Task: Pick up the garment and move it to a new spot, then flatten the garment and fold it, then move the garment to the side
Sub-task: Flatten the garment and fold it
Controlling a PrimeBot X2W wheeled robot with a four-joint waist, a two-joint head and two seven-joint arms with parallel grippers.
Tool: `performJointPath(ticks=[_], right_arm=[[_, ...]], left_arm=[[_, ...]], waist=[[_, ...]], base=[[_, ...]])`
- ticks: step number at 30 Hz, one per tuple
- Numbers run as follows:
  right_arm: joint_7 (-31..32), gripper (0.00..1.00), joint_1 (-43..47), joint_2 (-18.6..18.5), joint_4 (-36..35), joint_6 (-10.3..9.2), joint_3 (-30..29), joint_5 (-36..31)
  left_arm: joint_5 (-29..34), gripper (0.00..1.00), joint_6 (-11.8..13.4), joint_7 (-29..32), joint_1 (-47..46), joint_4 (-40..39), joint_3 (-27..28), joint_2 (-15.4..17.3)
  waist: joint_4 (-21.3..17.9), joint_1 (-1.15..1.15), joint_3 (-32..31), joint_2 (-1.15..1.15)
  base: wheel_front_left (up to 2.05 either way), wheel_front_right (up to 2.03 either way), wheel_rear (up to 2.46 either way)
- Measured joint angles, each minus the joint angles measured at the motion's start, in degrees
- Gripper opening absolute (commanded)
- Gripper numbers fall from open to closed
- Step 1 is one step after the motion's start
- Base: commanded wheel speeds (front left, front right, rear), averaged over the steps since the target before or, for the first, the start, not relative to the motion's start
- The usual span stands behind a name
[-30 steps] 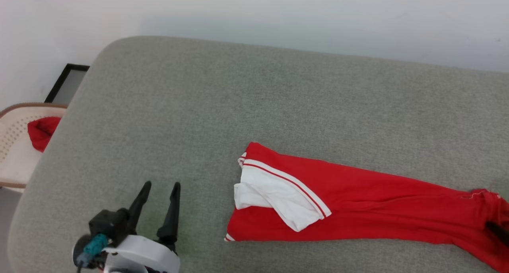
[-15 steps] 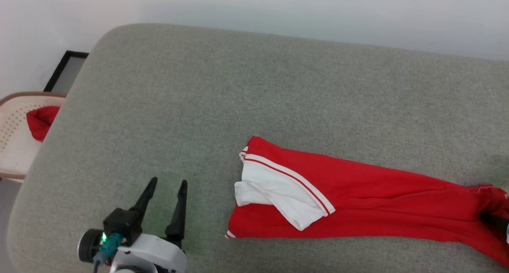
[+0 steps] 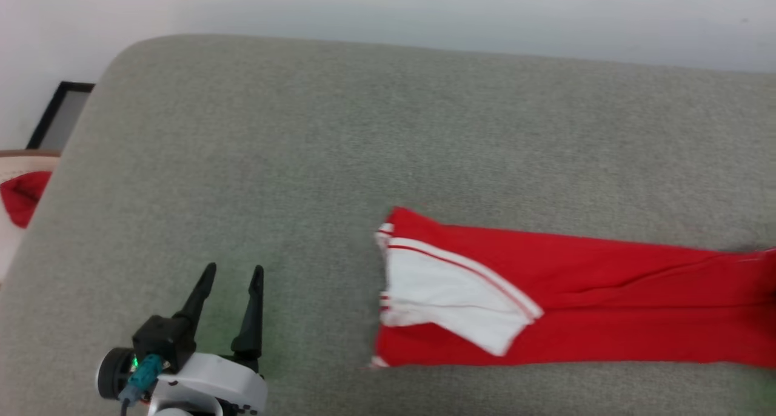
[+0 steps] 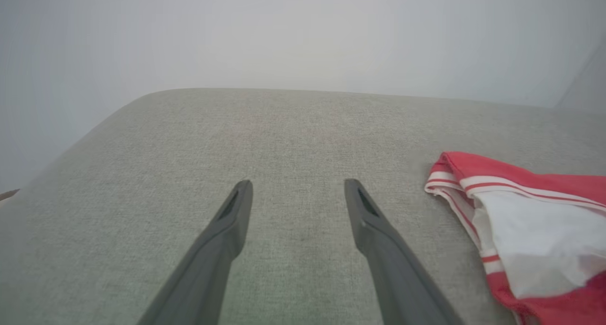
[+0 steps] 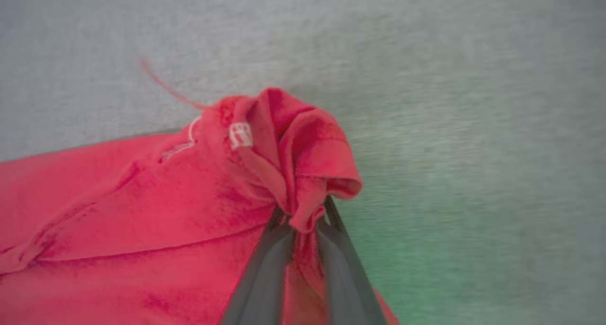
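From the head: red jersey (image 3: 606, 295) stretched on the grey cushion (image 3: 303, 161), running off rightward; left pincer (image 3: 234, 268) released, well apart from it. From the left wrist: same pincer parted, jersey near on the right. From the right wrist: right pincer (image 5: 303, 216) clenched on a bunched end of the jersey. Thin pinch, probably; could slip out on lifting, through drag of the cloth.

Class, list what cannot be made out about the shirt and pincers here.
Head view: garment cut off by the right edge.
Right wrist view: bunched cloth hides the tips of the right pincer; white label blurred, unreadable.
Head view: small red cloth cut by left edge.
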Motion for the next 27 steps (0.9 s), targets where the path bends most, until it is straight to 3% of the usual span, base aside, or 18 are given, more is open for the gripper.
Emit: performJointPath(ticks=[8,13,18,27], right_arm=[[-3.6,0.0,0.9,-6.3,2.8,0.0,-10.6,-4.8],[-3.6,0.0,0.8,-6.4,2.1,-0.01,-12.8,-5.1],[-1.1,0.0,3.1,-5.0,-5.4,-0.01,-5.2,-4.4],[4.4,0.0,6.2,-0.2,-26.0,-0.02,11.8,-0.7]], left_arm=[[1.7,1.0,-0.5,0.0,0.5,-1.3,2.1,-0.3],[1.9,1.0,-0.6,0.0,0.7,-1.3,2.8,-1.1],[1.9,1.0,-0.6,0.0,1.0,-0.5,2.7,-1.5],[1.0,1.0,-0.7,0.0,3.0,-0.2,2.5,-2.4]], waist=[[-2.9,0.0,0.5,0.0],[-4.1,0.0,0.3,0.0],[-4.4,0.0,-0.9,0.0],[-3.2,0.0,-3.2,0.0]], base=[[0.0,0.0,0.0],[0.0,0.0,0.0],[0.0,0.0,0.0],[0.0,0.0,0.0]])
